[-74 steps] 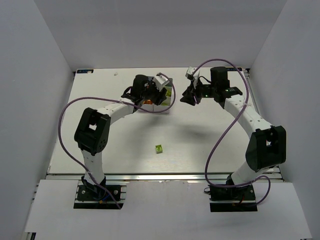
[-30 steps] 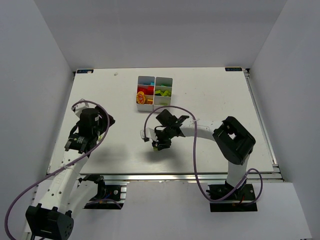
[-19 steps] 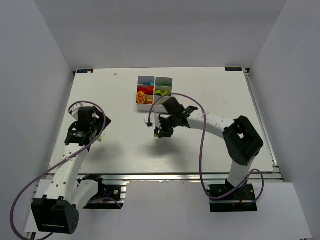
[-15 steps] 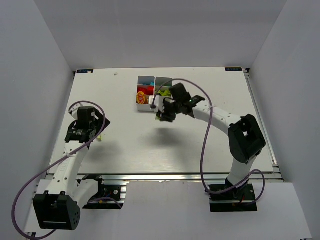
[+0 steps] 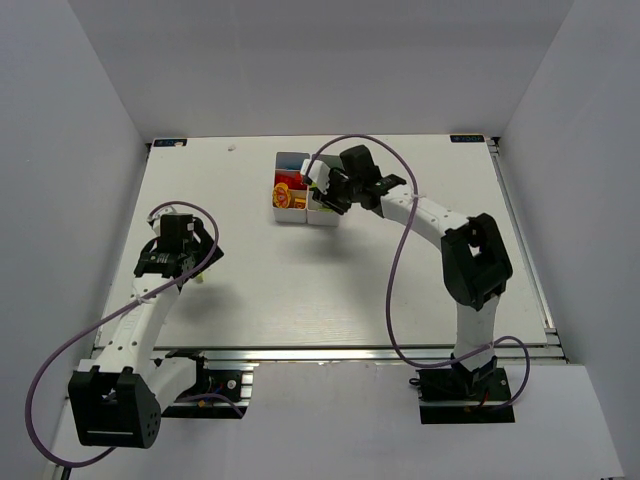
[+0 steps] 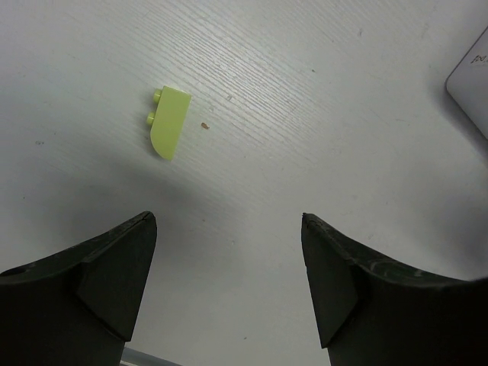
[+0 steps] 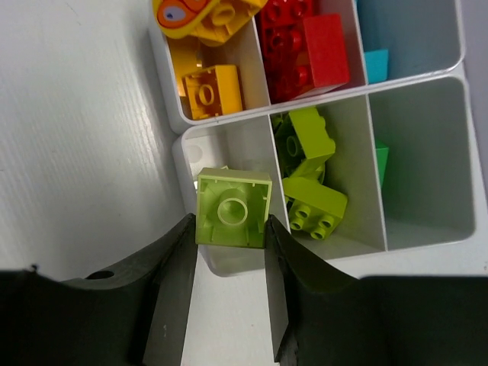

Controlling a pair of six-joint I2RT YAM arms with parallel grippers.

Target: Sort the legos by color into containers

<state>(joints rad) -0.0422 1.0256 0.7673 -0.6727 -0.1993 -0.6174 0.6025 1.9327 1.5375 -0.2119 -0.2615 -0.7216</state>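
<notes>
My right gripper (image 7: pixel 229 229) is shut on a lime lego (image 7: pixel 232 208), its hollow underside facing the camera. It hangs over the near end of the white containers tray (image 7: pixel 427 248), above the compartment beside the one with lime bricks (image 7: pixel 313 175). Other compartments hold orange and yellow bricks (image 7: pixel 206 91), red bricks (image 7: pixel 305 46), a light blue piece (image 7: pixel 374 61) and a green piece (image 7: pixel 381 164). From above, this gripper (image 5: pixel 322 192) covers part of the tray (image 5: pixel 285 208). My left gripper (image 6: pixel 229 252) stands open over bare table, a lime sloped lego (image 6: pixel 169 122) lying ahead and to its left.
A pale flat corner (image 6: pixel 473 91) shows at the right edge of the left wrist view. White walls enclose the table on three sides. From above, the left gripper (image 5: pixel 185 262) is near the table's left side, with the lime sloped brick (image 5: pixel 201 278) beside it.
My right gripper has carried the lime lego from the middle of the table up to the tray. The left arm has moved from the tray back to the left side.
</notes>
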